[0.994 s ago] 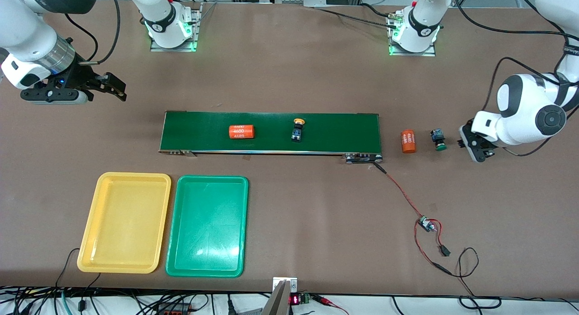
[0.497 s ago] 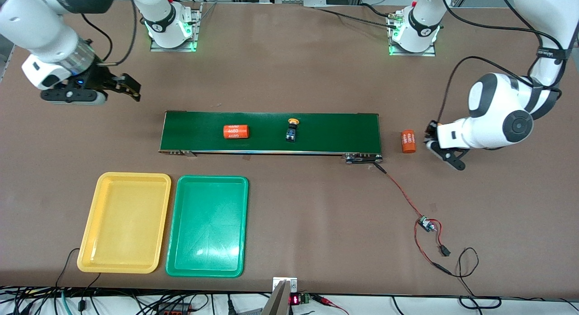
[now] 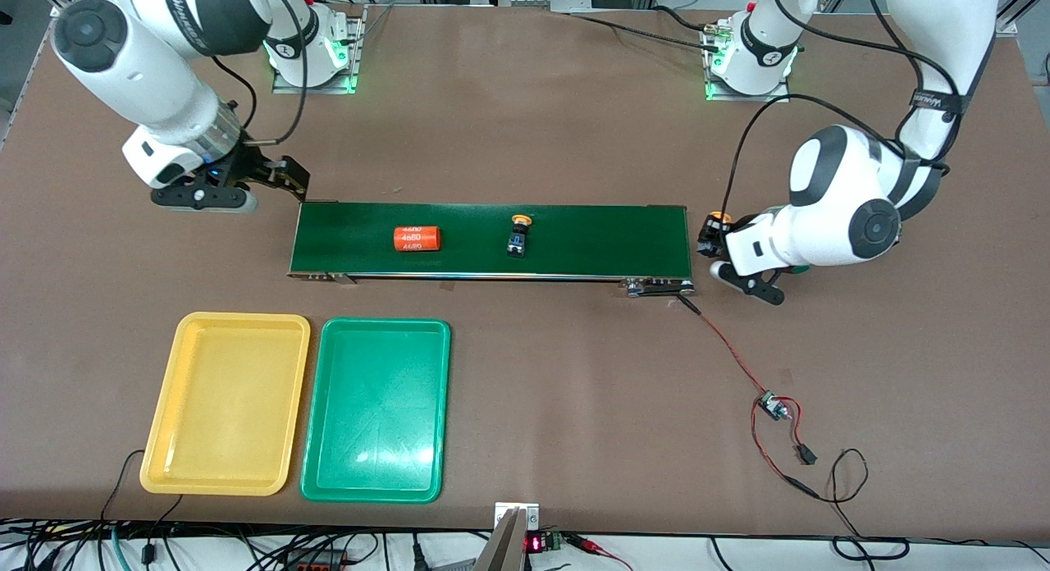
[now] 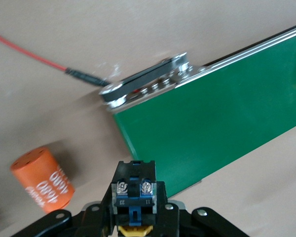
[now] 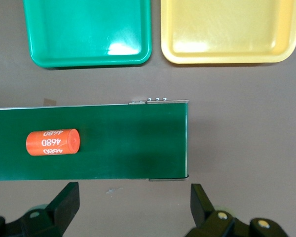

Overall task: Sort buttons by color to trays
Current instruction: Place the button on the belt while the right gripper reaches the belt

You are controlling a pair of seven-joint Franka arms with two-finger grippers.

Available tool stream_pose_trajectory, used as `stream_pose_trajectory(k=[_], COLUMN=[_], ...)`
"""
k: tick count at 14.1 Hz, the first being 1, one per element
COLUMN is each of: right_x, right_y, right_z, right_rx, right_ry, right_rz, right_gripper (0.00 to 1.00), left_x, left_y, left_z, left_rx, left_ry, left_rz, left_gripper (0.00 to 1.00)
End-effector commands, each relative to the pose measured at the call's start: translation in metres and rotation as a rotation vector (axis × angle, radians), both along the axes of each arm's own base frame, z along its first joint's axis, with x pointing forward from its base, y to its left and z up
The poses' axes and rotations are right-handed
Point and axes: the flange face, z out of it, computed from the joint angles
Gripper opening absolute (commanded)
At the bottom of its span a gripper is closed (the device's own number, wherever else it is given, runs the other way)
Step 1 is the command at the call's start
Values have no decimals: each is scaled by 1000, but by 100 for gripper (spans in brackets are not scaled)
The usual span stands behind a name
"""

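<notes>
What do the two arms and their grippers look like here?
Both arms are glossy white with dark grey joint caps, and black cables loop along them. The right arm carries black lettering. The left gripper and right gripper are black with two fingers. Green lights glow at both bases.

Both arms are glossy white with rounded joint housings capped by dark grey discs, and black cables loop along them. Each base glows green near the surface's back edge. The left tool (image 3: 712, 244) and right tool (image 3: 279, 175) are black.
</notes>
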Motion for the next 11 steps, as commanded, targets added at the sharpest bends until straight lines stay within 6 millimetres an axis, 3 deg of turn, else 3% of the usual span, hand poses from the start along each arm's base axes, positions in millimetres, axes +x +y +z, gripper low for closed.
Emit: stream_pose_trajectory(k=[1, 2, 4, 8, 9, 10, 11], right_x=[3, 1, 4, 6, 5, 3, 2], right_y=[11, 22, 33, 53, 59, 66, 67], right_z=[-12, -16, -29, -54, -56, -56, -57], right_rx=[17, 18, 23, 35, 36, 37, 37], right_ry=[1, 0, 3, 5, 4, 0, 2], right_rz=[-7, 13, 30, 32, 5, -24, -33], right_gripper=[100, 100, 100, 100, 100, 100, 100], left_x=[17, 8, -1, -5, -5, -6, -6], left_y=[-38, -67, -102, -124, -127, -127, -127], left_z=[-6, -6, -11, -40, -44, -50, -50], left_rx=[-45, -36, 16, 7, 3, 3, -1], left_ry=[22, 27, 45, 50, 44, 51, 46], left_rz=[-29, -38, 83, 121, 117, 115, 102], left_gripper=[22, 22, 22, 23, 32, 57, 100])
